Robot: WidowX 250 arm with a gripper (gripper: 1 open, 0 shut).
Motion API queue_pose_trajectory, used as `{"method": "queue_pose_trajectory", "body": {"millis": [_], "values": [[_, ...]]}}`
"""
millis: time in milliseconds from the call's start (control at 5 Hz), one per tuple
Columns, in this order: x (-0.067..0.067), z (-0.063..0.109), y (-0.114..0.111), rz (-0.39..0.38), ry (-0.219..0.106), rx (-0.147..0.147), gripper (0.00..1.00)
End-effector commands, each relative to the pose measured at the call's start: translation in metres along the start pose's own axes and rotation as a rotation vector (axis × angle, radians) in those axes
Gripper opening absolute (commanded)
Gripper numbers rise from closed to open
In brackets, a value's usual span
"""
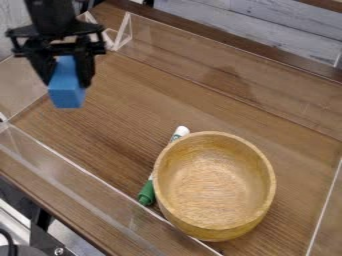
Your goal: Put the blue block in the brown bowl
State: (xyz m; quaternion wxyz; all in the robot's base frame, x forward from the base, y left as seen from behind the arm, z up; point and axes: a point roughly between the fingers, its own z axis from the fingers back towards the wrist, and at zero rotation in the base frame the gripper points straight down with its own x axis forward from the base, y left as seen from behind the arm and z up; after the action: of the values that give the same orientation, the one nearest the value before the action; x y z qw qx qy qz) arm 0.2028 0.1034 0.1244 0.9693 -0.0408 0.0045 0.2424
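Observation:
My gripper (64, 72) hangs at the upper left, pointing down, shut on the blue block (66, 84). The block is a small bright-blue brick, held in the air well above the wooden tabletop. Its lower half sticks out below the black fingers (87, 68). The brown bowl (214, 185), large, round and light wood with a thick rim, stands at the lower right, empty and far from the gripper.
A green-and-white marker pen (158, 176) lies against the bowl's left side. Clear acrylic walls (80, 170) fence the wooden table (201, 90). A clear triangular stand (118, 32) sits at the back left.

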Motion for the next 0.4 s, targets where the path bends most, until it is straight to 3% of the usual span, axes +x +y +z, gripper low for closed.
{"method": "queue_pose_trajectory", "body": {"millis": [0, 200], "values": [[-0.006, 0.02, -0.024, -0.067, -0.058, -0.002, 0.0], [-0.024, 0.021, -0.05, -0.122, -0.048, -0.008, 0.0]]}}
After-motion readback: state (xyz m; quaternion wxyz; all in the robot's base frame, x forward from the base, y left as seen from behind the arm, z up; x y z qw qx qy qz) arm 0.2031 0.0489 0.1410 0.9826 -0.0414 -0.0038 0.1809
